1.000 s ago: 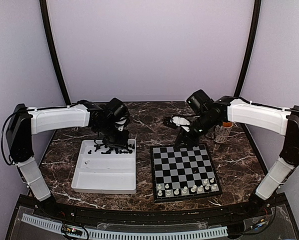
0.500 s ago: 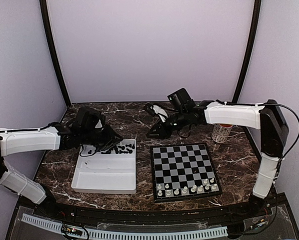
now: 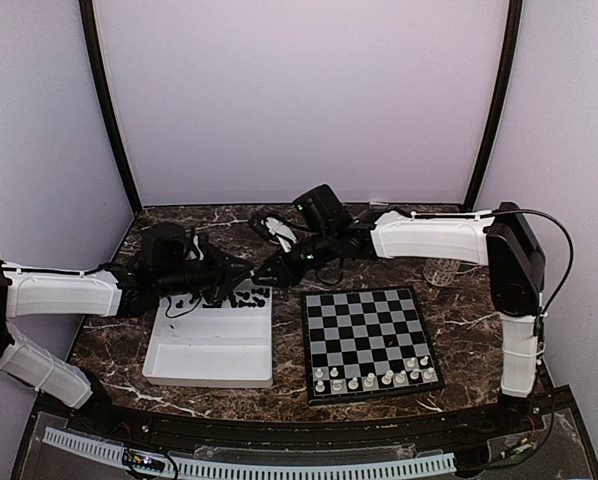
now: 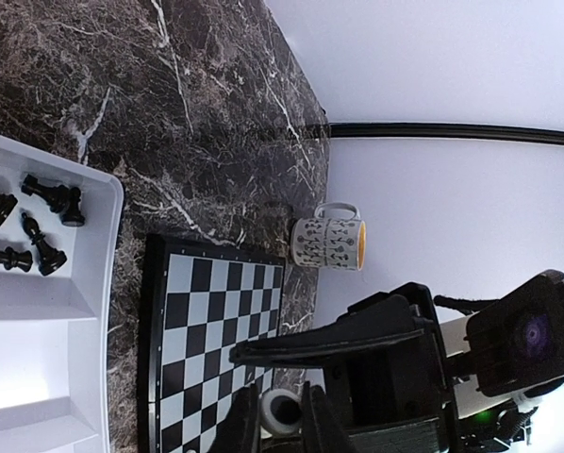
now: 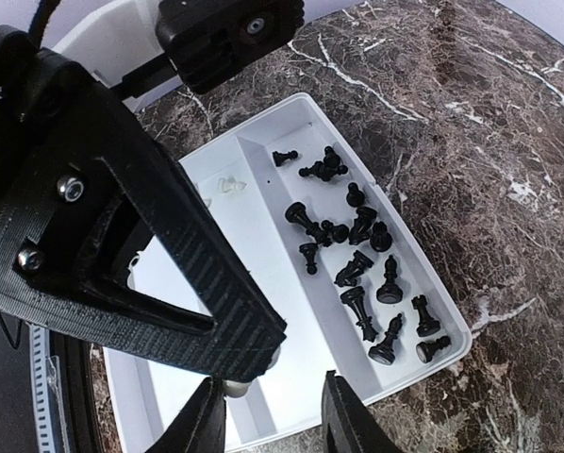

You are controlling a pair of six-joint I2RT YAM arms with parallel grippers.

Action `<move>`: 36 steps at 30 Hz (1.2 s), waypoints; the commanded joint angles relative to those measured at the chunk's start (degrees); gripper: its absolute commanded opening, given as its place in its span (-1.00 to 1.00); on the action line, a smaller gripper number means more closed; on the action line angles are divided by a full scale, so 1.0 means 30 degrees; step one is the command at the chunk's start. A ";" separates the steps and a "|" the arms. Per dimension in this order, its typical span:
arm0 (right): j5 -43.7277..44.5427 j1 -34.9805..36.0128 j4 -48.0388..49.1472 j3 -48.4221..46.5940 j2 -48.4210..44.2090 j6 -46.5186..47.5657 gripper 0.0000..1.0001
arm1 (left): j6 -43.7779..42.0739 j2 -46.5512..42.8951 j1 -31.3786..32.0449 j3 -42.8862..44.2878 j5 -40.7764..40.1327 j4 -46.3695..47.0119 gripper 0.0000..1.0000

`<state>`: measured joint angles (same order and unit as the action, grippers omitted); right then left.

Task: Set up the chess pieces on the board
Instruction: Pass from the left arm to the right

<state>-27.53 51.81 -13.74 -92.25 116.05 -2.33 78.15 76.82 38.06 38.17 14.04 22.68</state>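
Observation:
My left gripper (image 3: pixel 245 273) (image 4: pixel 277 422) is shut on a small white chess piece (image 4: pixel 282 412), above the far right corner of the white tray (image 3: pixel 209 360). My right gripper (image 3: pixel 275 267) (image 5: pixel 274 417) is open and meets it tip to tip. The white piece (image 5: pixel 232 385) sits at the tip of the left gripper's fingers (image 5: pixel 178 274), between my right jaws and close to the left one. Several black pieces (image 5: pixel 367 255) (image 3: pixel 241 298) lie in the tray's far compartment. The board (image 3: pixel 369 335) holds two rows of white pieces (image 3: pixel 374 378) at its near edge.
A patterned mug (image 4: pixel 329 243) stands on the marble table beyond the board's far right corner, behind my right arm in the top view (image 3: pixel 441 268). One small pale piece (image 5: pixel 227 186) lies alone in the tray's middle compartment.
My right arm swung left from the board's far edge to above the tray's far right corner. My left arm raised its gripper over the tray, so both grippers now meet.

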 commanded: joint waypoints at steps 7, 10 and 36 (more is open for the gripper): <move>-0.0114 0.0366 0.0411 -0.1085 0.0625 -0.0880 -0.38 | 0.0462 -0.0051 -0.0123 -0.0385 0.0861 0.1810 -0.70; -0.0195 0.0366 0.0318 -0.1276 0.0788 -0.0858 -0.59 | 0.0464 0.0041 -0.0134 -0.0416 0.1067 0.1929 -0.70; 0.4553 -0.1728 -1.2531 0.1314 -0.2807 1.1636 -1.00 | -0.7381 -0.2485 -0.1540 0.2644 -0.1680 -0.6540 -0.04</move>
<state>-22.85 48.10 -33.67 -88.31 111.55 15.99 63.55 73.76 34.61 44.01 13.32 10.48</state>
